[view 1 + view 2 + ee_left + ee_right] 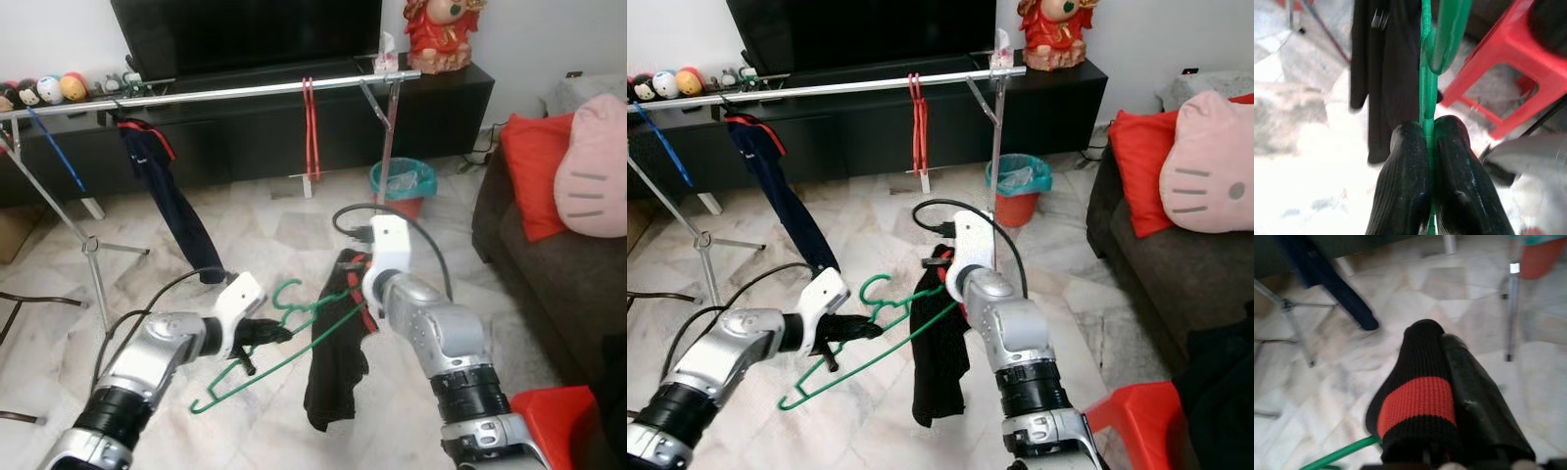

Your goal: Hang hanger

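Left arm: bent at the elbow and reaching forward and inward over the floor, with the left tool [263, 335] at about mid-height before the robot.
Left tool state: clenched on the green hanger [257, 364]; in the left wrist view both black fingers [1403, 186] press together on the thin green bar [1426, 98].
Right arm: reaching forward over the floor, forearm sloping forward, its right tool [1442, 382] held in front of the chest, pointing forward and down toward the floor.
Right tool state: clamped on the black garment [338, 352]; a black cuff with a red band [1418, 409] lies pinched against one finger, and the green wire passes just beside it.
Hanger position: in the air between the two arms, above the marble floor [245, 235], well short of the rail [216, 93].
Hanger axis: long axis slanting from low on the robot's left up to the right; hook [289, 294] at the middle of the upper side, curling up.
Garment: one, hanging down from the right tool.
Count, hangers: one green in hand; a few red ones [312, 127] on the rail.
Count, clothes on rail: one dark navy piece [167, 196] near the left end.
Count, arms: two, both at work.
Surroundings: a teal-lined bin [402, 186], a red stool [563, 421], a sofa [529, 255] with cushions at right.
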{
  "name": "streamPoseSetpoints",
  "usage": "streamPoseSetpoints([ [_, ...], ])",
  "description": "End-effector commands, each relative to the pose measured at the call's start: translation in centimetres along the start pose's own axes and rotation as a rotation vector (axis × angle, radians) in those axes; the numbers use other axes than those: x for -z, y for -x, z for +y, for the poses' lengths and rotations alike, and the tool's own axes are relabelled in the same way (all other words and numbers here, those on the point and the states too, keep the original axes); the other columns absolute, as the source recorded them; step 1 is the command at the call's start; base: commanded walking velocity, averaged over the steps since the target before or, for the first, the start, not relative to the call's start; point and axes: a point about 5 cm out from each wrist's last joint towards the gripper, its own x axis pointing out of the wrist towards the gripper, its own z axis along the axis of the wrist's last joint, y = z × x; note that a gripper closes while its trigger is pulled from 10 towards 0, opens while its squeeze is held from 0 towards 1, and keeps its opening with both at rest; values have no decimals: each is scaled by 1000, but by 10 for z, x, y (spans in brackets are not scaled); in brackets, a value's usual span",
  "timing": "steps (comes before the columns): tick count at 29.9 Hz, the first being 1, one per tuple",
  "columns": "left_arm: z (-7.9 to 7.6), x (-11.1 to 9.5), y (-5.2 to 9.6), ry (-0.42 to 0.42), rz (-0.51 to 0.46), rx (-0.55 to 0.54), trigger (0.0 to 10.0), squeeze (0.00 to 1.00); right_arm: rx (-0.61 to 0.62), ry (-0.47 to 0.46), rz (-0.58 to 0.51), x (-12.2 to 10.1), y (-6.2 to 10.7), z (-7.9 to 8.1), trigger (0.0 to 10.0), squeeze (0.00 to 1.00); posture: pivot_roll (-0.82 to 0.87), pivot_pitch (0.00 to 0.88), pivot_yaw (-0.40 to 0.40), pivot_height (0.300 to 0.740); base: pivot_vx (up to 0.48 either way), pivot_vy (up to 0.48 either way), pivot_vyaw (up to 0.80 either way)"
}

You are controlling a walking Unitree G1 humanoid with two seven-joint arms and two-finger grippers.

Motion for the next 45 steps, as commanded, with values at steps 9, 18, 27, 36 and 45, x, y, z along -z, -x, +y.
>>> streamPoseSetpoints([
  [9, -6, 4, 6, -47, 55, 29, 10000, 0, 73, -2, -23, -1, -1, -9, 10000, 0, -63, 0, 89, 740, 0, 0, 0],
  [18, -2, 0, 11, -78, 56, 1, 10000, 0, 117, 36, -7, 6, -2, -17, 10000, 0, -61, 0, 89, 740, 0, 0, 0],
  [27, -9, -1, 18, -88, 58, 66, 10000, 0, 150, 50, 5, 11, -3, -25, 10000, 0, -58, 0, 89, 740, 0, 0, 0],
  [36, -19, -3, 28, -82, 58, 178, 10000, 0, 155, 57, 17, 17, -3, -28, 10000, 0, -53, 0, 86, 740, 0, 0, 0],
  [45, -22, -4, 38, -89, 73, 232, 10000, 0, 184, 72, 29, 20, -3, -37, 10000, 0, -50, 0, 85, 740, 0, 0, 0],
])
